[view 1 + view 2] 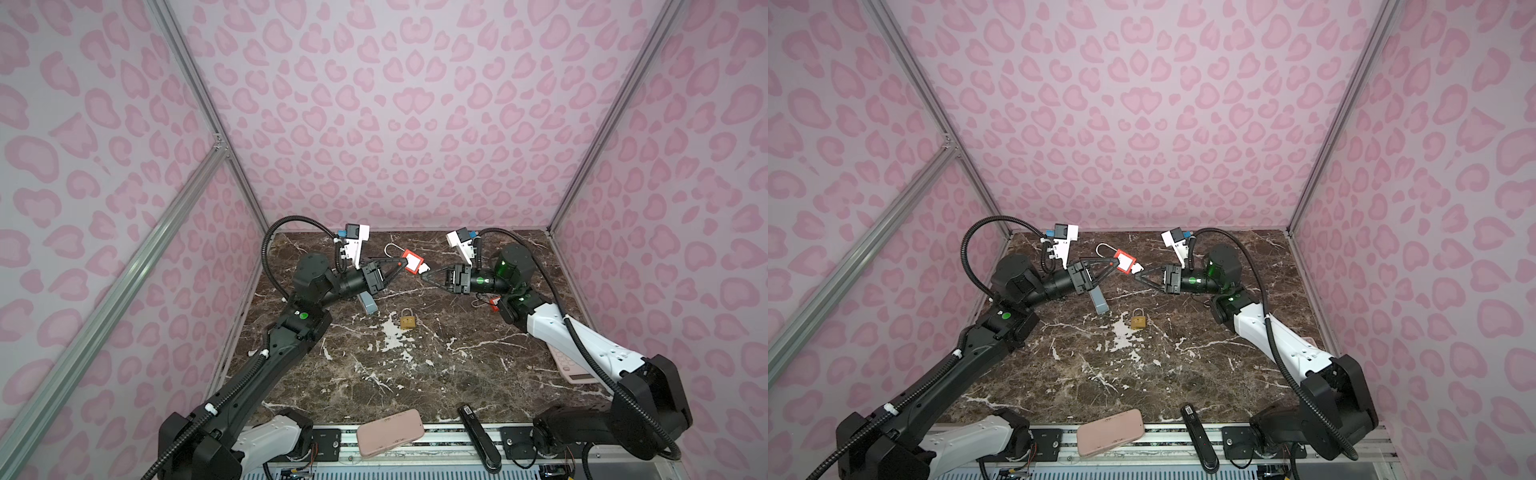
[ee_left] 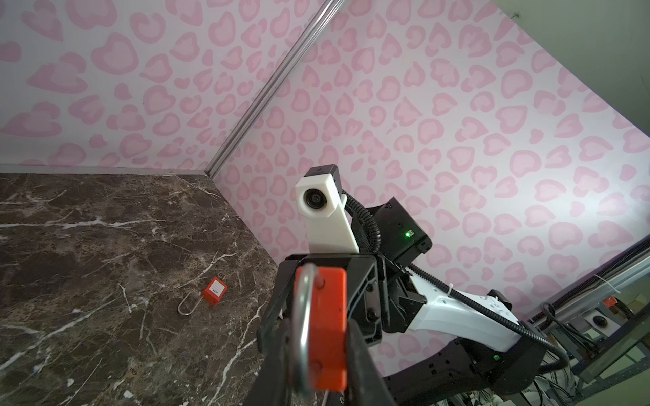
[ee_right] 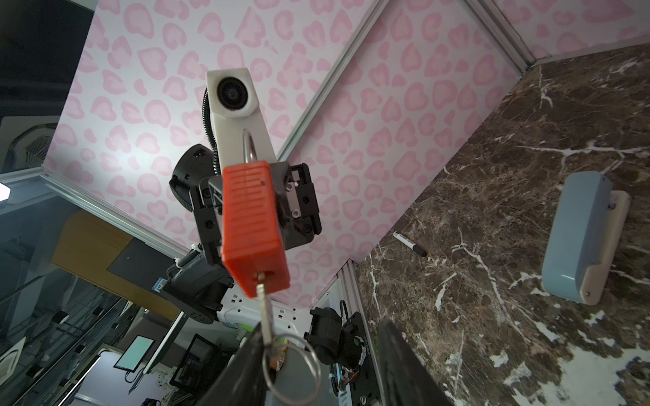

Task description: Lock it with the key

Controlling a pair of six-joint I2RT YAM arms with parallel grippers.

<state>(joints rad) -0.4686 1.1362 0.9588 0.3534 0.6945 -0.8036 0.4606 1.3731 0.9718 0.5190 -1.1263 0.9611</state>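
Setting: pink spotted walls on 3 sides, dark marble tabletop below.
Arms: 2, meeting tip to tip over the far half of the tabletop.
Padlocks: 3 counted, 2 red and 1 brass.
Red padlock: up in the air, clear of the tabletop, its silver shackle pointing away from the right arm.
Left gripper: closed down narrow on the red padlock's body, holding it aloft.
Key: 1, blade in the keyhole at the red padlock's base, key ring dangling below.
Right gripper: right at the key end. Its fingers stand well apart, the ring hangs in the gap, and nothing is squeezed between them.
Second red padlock: lying flat on the tabletop near the right arm.
Brass padlock: lying mid-tabletop, well apart from both grippers.
Others: 1 blue-grey gadget, 1 marker, 1 pink phone, 1 black stapler, 1 pink calculator partly under the right arm.
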